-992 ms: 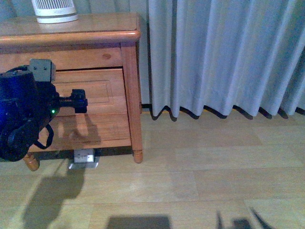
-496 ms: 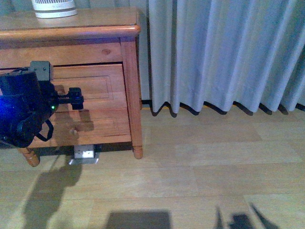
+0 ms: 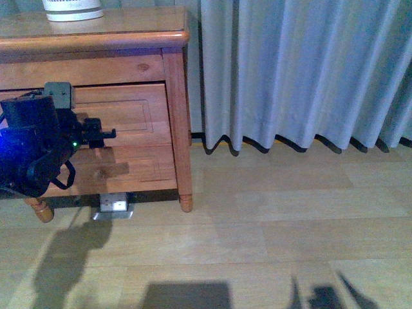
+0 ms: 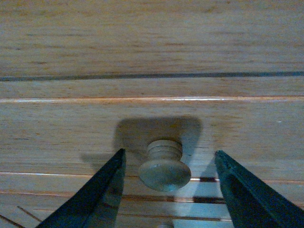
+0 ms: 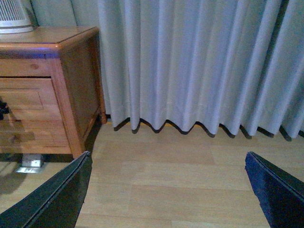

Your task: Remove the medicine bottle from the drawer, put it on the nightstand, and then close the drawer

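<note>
The nightstand stands at the left, orange-brown with a glossy top. Its upper drawer has a framed front that looks flush with the frame. My left gripper points straight at that front. In the left wrist view the left gripper is open, and the drawer's round wooden knob sits between its dark fingers without touching either. My right gripper hangs open over bare floor, right of the nightstand. The medicine bottle is hidden.
A white ribbed cylinder stands on the nightstand top. A grey curtain hangs behind, right of the cabinet. A small metal box lies on the floor under the lower drawer. Pale wood floor spreads to the right.
The left arm has moved in towards the drawer front, so its gripper now sits round the knob. The nightstand has shifted slightly upward in the front view.
</note>
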Robot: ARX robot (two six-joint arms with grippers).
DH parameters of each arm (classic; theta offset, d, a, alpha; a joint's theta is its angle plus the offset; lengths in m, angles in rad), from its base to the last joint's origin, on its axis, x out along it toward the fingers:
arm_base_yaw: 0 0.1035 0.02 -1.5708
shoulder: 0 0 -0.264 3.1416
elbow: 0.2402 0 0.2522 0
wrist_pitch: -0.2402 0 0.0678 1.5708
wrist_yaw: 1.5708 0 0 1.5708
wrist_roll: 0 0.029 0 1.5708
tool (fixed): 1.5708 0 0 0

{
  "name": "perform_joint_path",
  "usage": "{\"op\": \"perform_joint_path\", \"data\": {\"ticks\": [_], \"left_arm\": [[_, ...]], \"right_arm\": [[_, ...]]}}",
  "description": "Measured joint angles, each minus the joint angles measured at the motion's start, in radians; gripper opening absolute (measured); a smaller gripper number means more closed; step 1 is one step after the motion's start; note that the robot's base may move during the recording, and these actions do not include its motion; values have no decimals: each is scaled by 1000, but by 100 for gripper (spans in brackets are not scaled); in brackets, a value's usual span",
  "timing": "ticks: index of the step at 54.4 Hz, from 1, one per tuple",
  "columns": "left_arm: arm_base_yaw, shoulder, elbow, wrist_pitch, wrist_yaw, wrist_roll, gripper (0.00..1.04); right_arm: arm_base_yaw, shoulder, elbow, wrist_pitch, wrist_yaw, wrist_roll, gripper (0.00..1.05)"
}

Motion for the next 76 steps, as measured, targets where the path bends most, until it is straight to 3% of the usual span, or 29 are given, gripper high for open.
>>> {"op": "perform_joint_path", "data": {"ticks": [8,32,62,76], "left_arm": [[0,0,0,2,-2,4,27],[0,-21,-63,60,-8,3,26],[-16,-314,-830,469,-15,5,25],[-16,-380,-995,508,-5,14,25]], "right_arm": [[0,0,0,0,0,0,98],[0,0,0,0,0,0,98],[0,0,0,0,0,0,98],[0,0,0,0,0,0,98]]}}
